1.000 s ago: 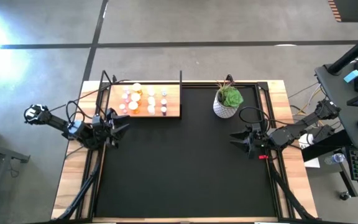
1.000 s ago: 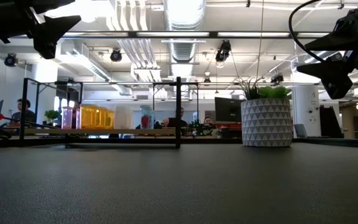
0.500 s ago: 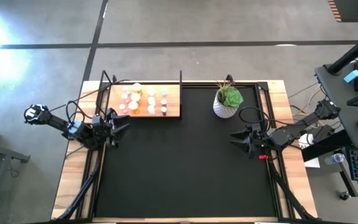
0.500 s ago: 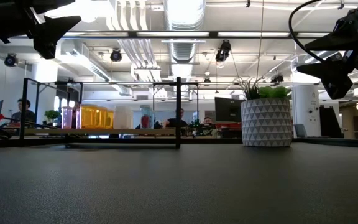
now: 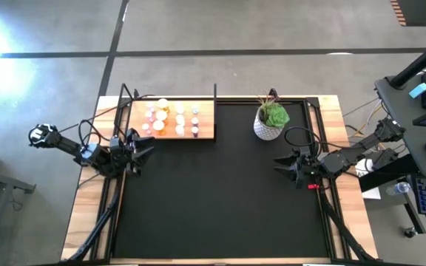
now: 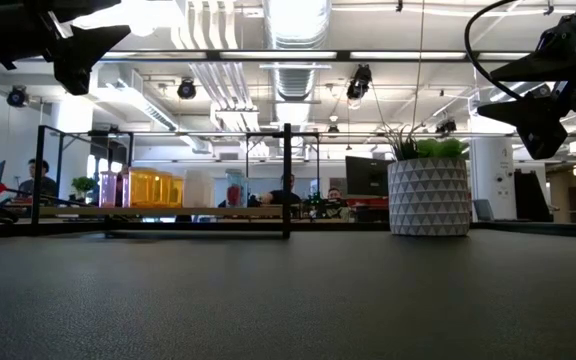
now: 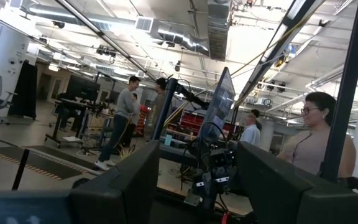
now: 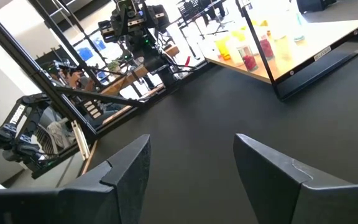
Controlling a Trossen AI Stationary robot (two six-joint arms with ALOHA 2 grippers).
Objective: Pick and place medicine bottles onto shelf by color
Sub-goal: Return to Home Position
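High view: tiny capped medicine bottles [image 5: 177, 118] stand on the light wooden shelf [image 5: 207, 127] at eleven o'clock. The left gripper [image 5: 148, 146] and right gripper [image 5: 278, 167] hang spread and empty. Homing looks complete, with nothing left to pick.

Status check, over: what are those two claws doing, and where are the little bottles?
Left gripper open, empty, beside the shelf. Right gripper open, empty, near the plant. Medicine bottles grouped on the shelf. Nothing blocking.
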